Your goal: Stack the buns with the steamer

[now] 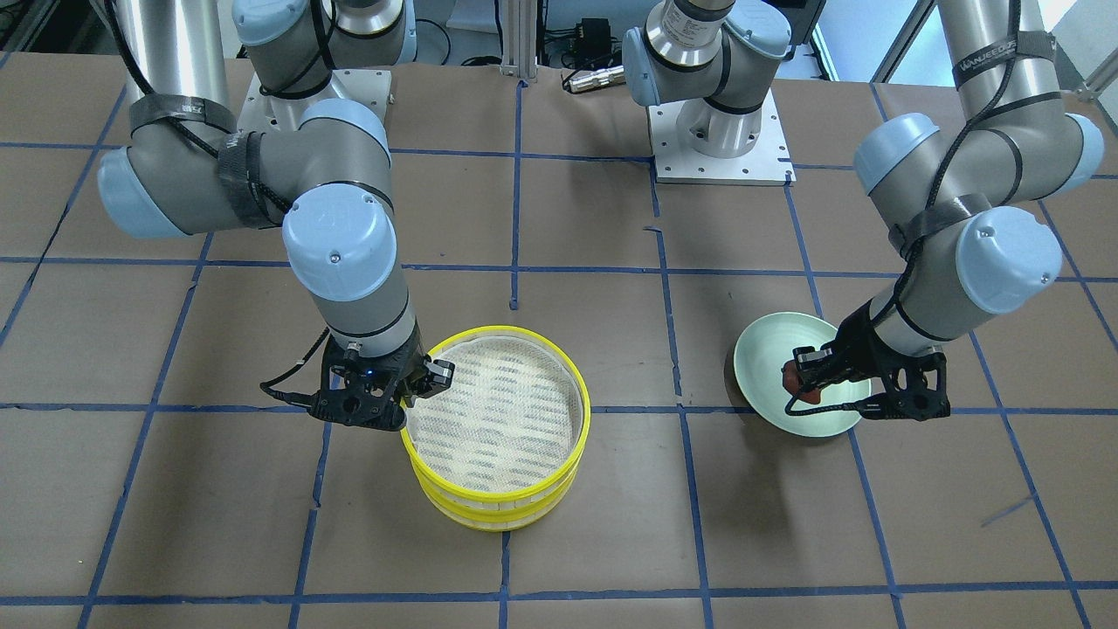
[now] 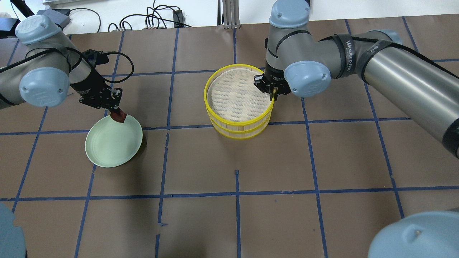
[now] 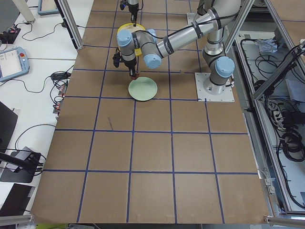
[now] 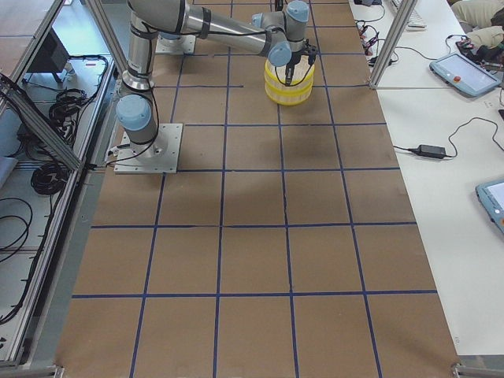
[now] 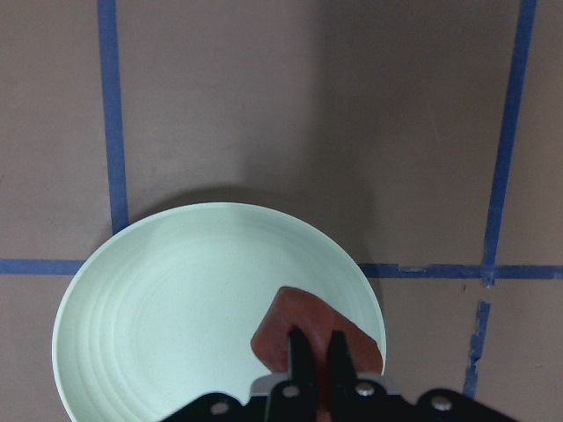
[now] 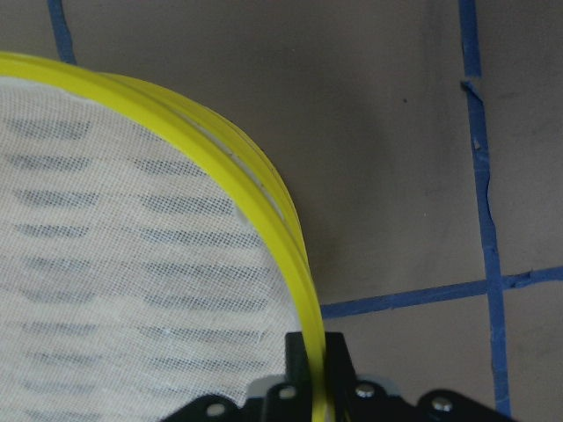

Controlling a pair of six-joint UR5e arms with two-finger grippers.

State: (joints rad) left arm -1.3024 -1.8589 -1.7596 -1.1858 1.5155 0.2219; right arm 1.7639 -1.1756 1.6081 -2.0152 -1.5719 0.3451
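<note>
- While the right fingers (image 6: 338,362) pinch the yellow rim of the upper steamer tier (image 1: 493,406), which sits on the lower tier (image 1: 489,522) at mid-bench (image 2: 287,161), the left fingers (image 5: 299,356) are clamped on the dark bun (image 5: 281,321) over the edge of the green plate (image 5: 176,299)
- No white bun shows in any view
- Likely risk: the soft bun could slip or squash in so narrow a pinch on the carry to the steamer
- Lifted by one point on its rim, the top tier could tilt and drag the lower one sideways
</note>
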